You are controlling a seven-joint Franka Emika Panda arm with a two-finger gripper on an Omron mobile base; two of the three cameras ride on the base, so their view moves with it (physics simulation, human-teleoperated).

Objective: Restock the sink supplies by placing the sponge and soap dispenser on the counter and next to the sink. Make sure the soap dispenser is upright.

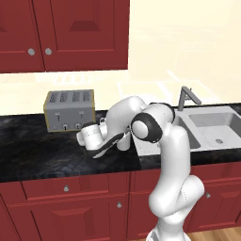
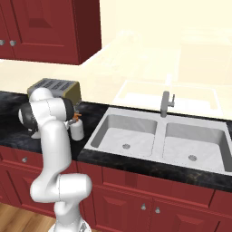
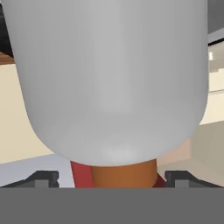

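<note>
1. Soap dispenser [image 2: 76, 129] stands upright on the counter [image 1: 42, 155], just left of the sink [image 2: 131, 131], as I see it in the right base view.
2. Its white body is at the bottom and the orange-brown pump points up; the bottle is between the sink and the toaster [image 1: 69, 109], which sits further left at the back of the counter.
3. In the hand view the soap dispenser [image 3: 116, 78] is very close to the camera, with the white body above and the orange pump neck at the lower edge, so this view is turned over compared with the room.
4. The gripper [image 3: 112, 178] has its two dark fingertips [image 3: 41, 178] far apart, one at each side of the pump neck, and I see a gap between each tip and the bottle, so I read the pincer as released and not grasping.
5. In the left base view the white arm bends down over the counter just left of the sink and it covers only the top of the bottle there.
6. The tap [image 1: 187, 98] rises behind the sink, well apart from the bottle.
</note>
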